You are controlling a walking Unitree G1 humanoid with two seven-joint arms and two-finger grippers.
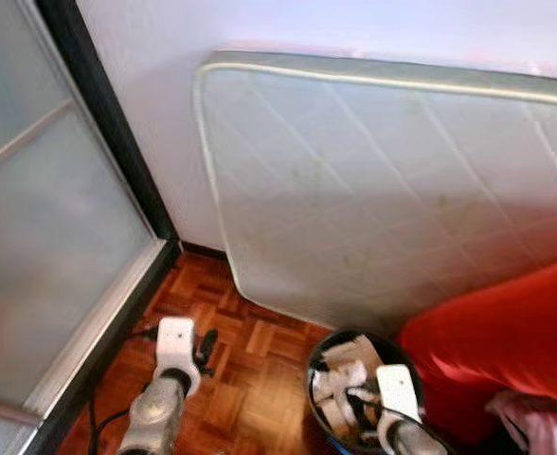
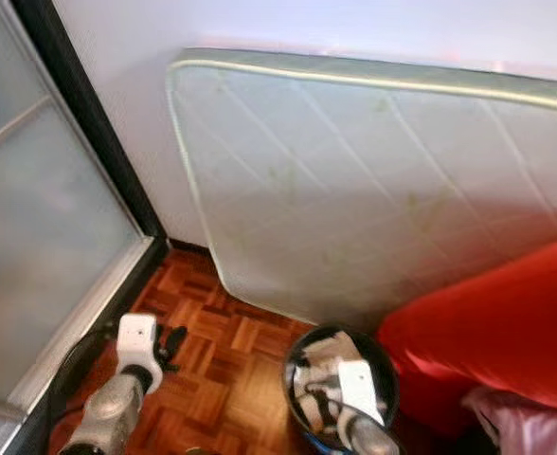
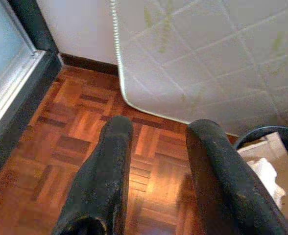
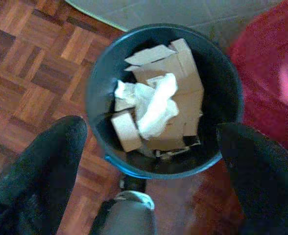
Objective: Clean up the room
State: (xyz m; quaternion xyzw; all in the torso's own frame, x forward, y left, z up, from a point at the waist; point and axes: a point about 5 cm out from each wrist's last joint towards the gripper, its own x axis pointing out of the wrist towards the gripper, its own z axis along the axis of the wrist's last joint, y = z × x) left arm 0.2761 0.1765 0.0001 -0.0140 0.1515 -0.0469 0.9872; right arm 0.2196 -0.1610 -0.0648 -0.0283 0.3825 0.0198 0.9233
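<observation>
A black waste bin stands on the parquet floor beside the foot of a leaning mattress. It holds cardboard pieces and a crumpled white paper. My right gripper hangs open directly above the bin, its fingers spread apart and nothing between them. My left gripper is open and empty, held low over bare floor to the left of the bin. In the left eye view it sits near the door frame.
A pale quilted mattress leans on the white wall. Red fabric bulges at the right, with a pink item below it. A frosted sliding door with a dark frame lines the left. A black cable loops beside my left arm.
</observation>
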